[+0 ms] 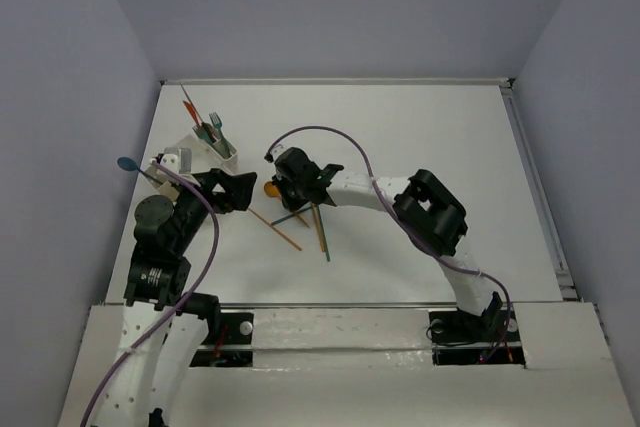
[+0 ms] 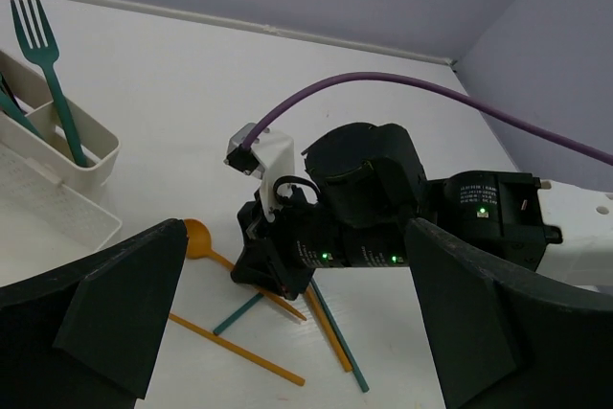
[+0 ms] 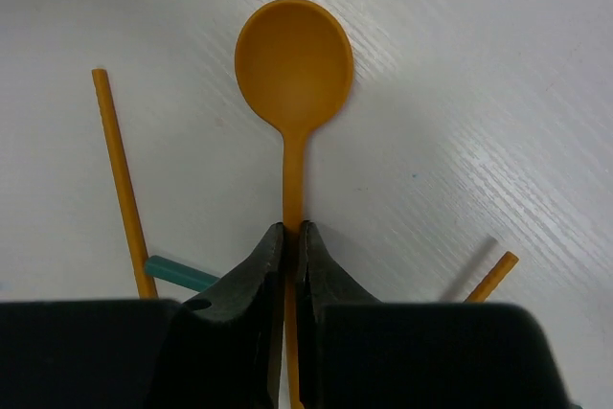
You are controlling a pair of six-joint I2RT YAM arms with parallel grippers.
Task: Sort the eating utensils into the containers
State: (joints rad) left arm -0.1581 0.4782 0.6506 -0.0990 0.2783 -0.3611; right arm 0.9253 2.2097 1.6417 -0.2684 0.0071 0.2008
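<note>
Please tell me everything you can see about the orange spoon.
The orange spoon looks like one piece of smooth, matte plastic: a round shallow bowl and a thin straight handle. It seems to lie on the white table, with its bowl pointing away from the right gripper, which is shut on the handle.

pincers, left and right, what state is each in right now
left pincer: open, empty
right pincer: closed on the orange spoon
</note>
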